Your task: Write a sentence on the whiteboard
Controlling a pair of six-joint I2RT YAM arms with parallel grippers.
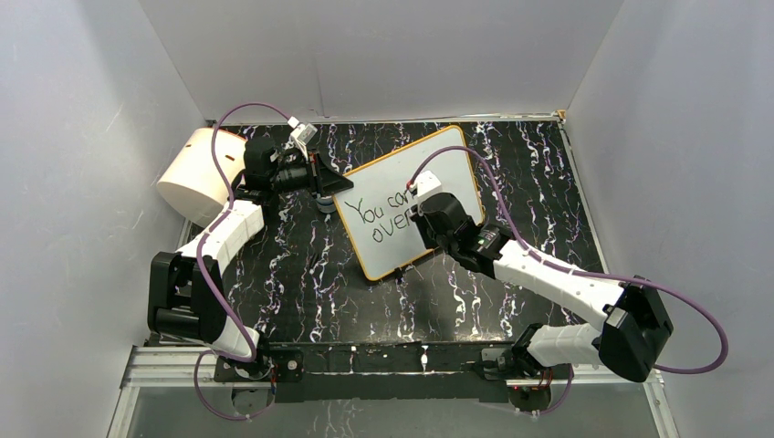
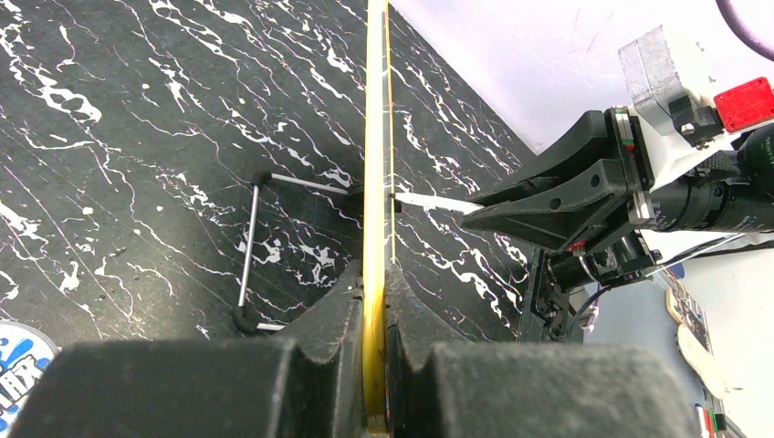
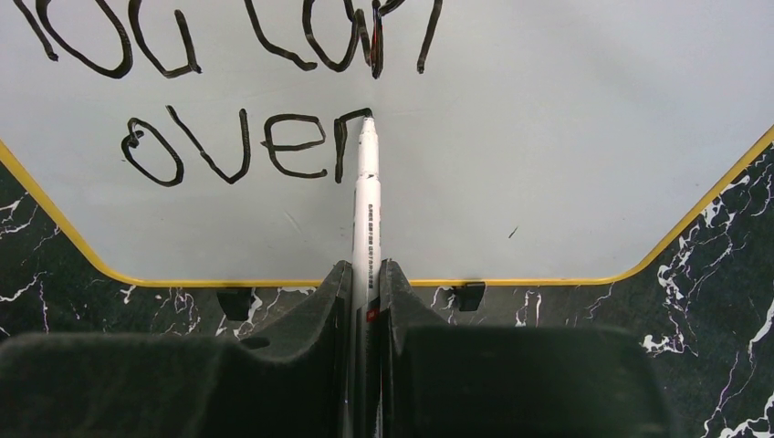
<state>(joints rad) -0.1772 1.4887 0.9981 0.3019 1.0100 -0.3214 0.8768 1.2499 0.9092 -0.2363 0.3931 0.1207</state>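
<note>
Our right gripper [image 3: 365, 297] has its jaws narrowed onto a white marker [image 3: 368, 196] that points away, its tip touching the whiteboard [image 3: 566, 164] at the "r" of "over". The sentence [image 3: 228, 151] reads "You can over" in black. Our left gripper [image 2: 374, 310] pinches the board's yellow edge. We see the board standing mid-table [image 1: 301, 274], its long axis running near-left to far-right.

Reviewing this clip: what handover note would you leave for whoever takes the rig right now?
Left pincer: shut on the whiteboard at its yellow rim, steadying it.
Right pincer: shut on the marker, tip on the board at the "r" of "over".
The board stands on its clip feet on the black marbled table.
Done: the sentence reads "You can" and, below it, "over".
Left: carry on writing from "over", with the rim held.
</note>
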